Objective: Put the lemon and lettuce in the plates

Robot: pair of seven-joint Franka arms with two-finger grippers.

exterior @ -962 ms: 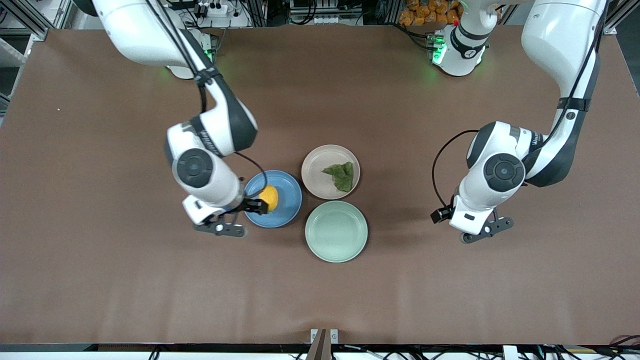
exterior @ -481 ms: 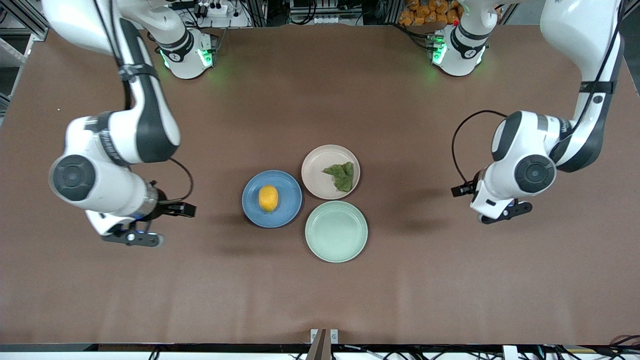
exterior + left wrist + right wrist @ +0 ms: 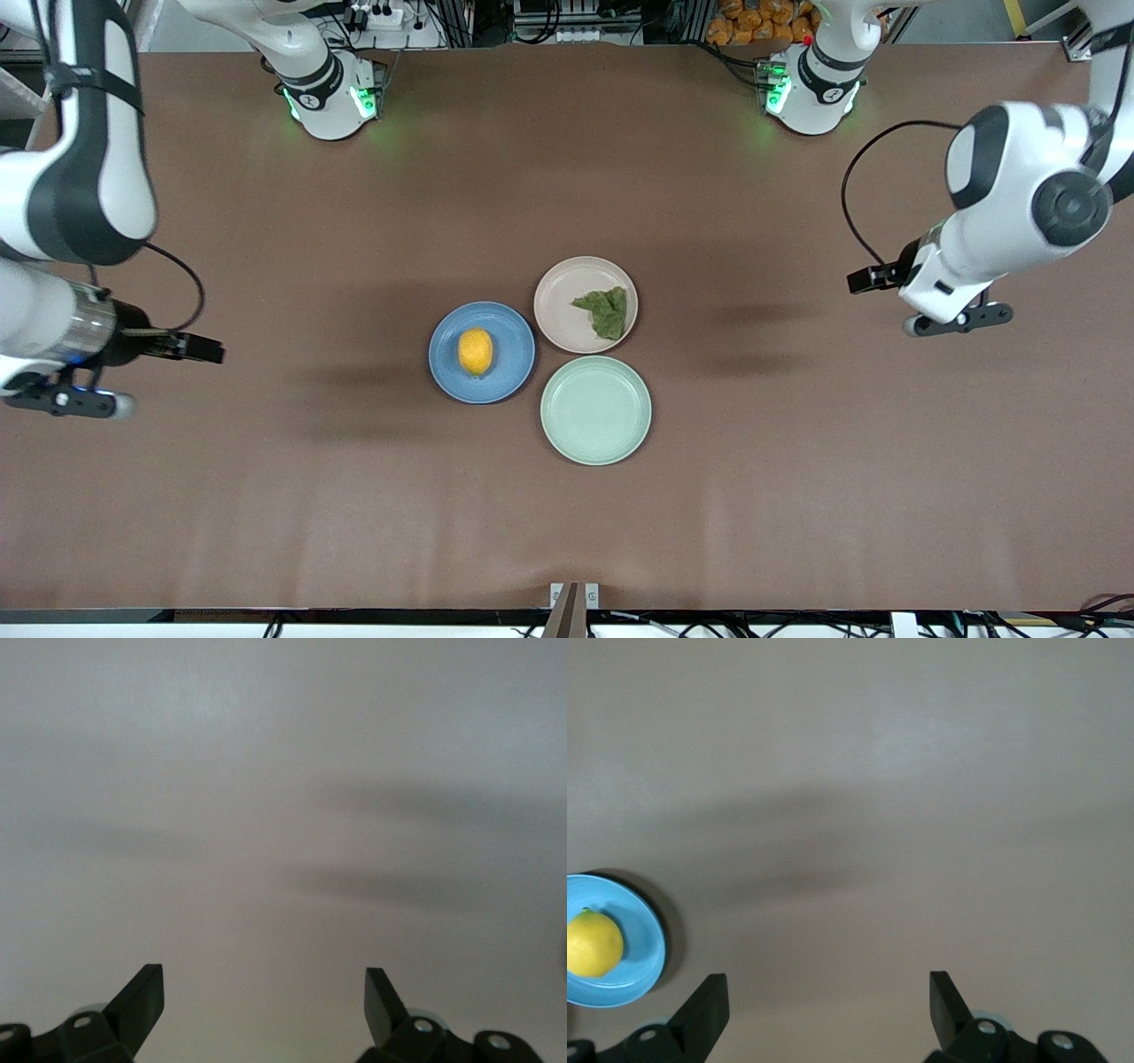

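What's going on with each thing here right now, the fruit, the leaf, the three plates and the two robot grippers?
lemon: lying in the blue plate.
lettuce: lying in the beige-pink plate.
blue plate: holds the lemon.
beige-pink plate: holds the lettuce.
mint-green plate: empty.
right gripper: open, empty, over bare table at the right arm's end.
left gripper: open, empty, over bare table at the left arm's end.

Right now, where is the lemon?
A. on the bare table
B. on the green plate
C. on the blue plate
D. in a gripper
C: the lemon lies on the blue plate, beside the pink plate that holds the lettuce; the right gripper and the left gripper are both open over bare table.
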